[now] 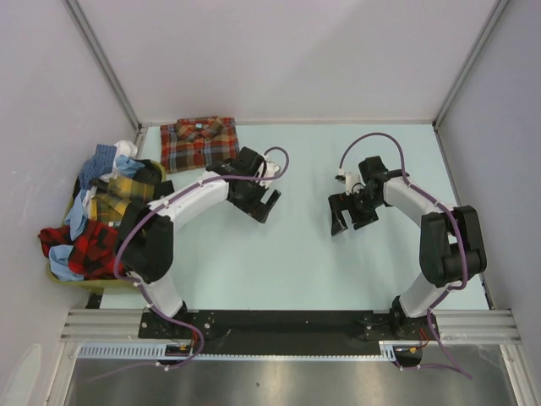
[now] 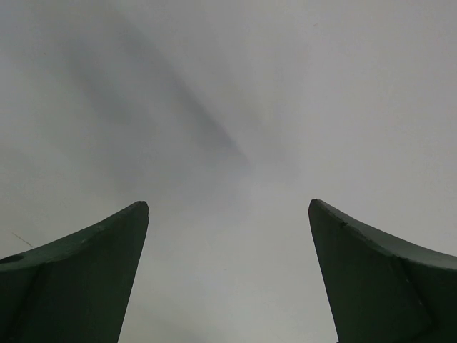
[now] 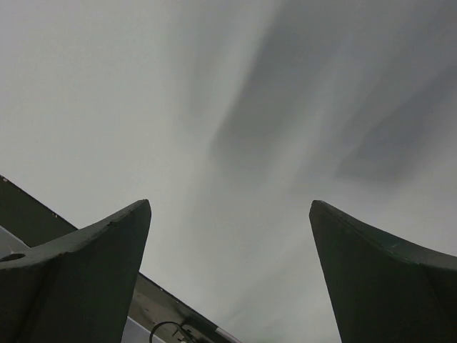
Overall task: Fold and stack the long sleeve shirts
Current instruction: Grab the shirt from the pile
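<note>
**Left gripper (image 1: 264, 205) and right gripper (image 1: 347, 222) spread and empty; one shirt folded, one in the heap**

1. Far left, off the table edge: a loose heap of garments (image 1: 93, 216) sits in a yellowish bin (image 1: 80, 283). The yellow-and-black shirt (image 1: 118, 201) lies crumpled near the top of it, among a red-and-black plaid piece (image 1: 89, 247) and pale blue cloths (image 1: 101, 161). It is bunched and unfolded, so I judge its fold is not yet begun.

2. Far left corner of the table (image 1: 296, 271): the red-orange shirt (image 1: 199, 144) lies flat as a neat rectangle, collar uppermost, dark stripes crossing the plaid. I read this as the base of the stack, parked in the corner to leave the middle free for folding. The flannel looks soft and limp; it will sag unless caught at two points.

3. Left gripper, just right of that shirt: jaws wide apart, nothing between them. My left wrist view shows only dark, tapered fingers (image 2: 86, 271) over smooth, pale, matte tabletop.

4. Right gripper, mid-table, well apart from any cloth: jaws likewise wide apart and bare. The right wrist view shows the same plain surface, with a strip of the frame at its lower left.

5. Judgement: the left arm is the nearer one to the heap.
</note>
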